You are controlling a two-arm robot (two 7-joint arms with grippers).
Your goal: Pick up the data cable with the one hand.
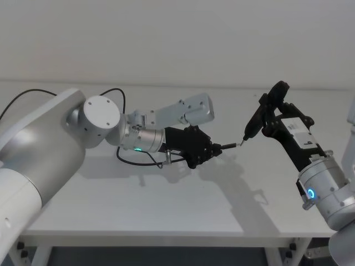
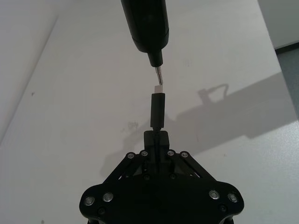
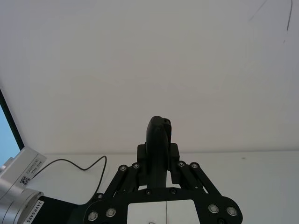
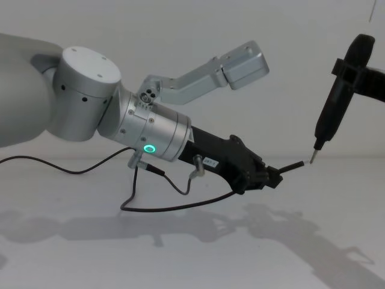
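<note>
While the left arm reaches across the white table (image 1: 166,205), its black blocky two-fingered left gripper (image 1: 213,149) is clamped tight on the stiff straight black tip of the thin black data cable (image 4: 174,208), tip sticking out forward past the fingertips (image 2: 161,140). Left wrist view: silver connector end of that tip sits just short of, maybe touching, the metal tip of the black pen-shaped tool (image 2: 147,23); cannot tell contact for sure. Rest of the cable loops back under the left wrist, sagging to the table in the chest view, then runs off toward the left edge. Green glowing ring (image 4: 148,149) lit on the silver wrist cylinder. Small white label on the left gripper body in the chest view, text too small to read.

Right gripper (image 3: 159,140) is raised on the right side, closed around the pen-shaped tool, which points down and toward the cable tip. White label with dark print on the right gripper in the head view, unreadable. Blue ring (image 1: 311,194) lit on the right wrist. Right wrist view shows a white sticker with a QR code and small print on a silver part at the lower corner, text not legible
</note>
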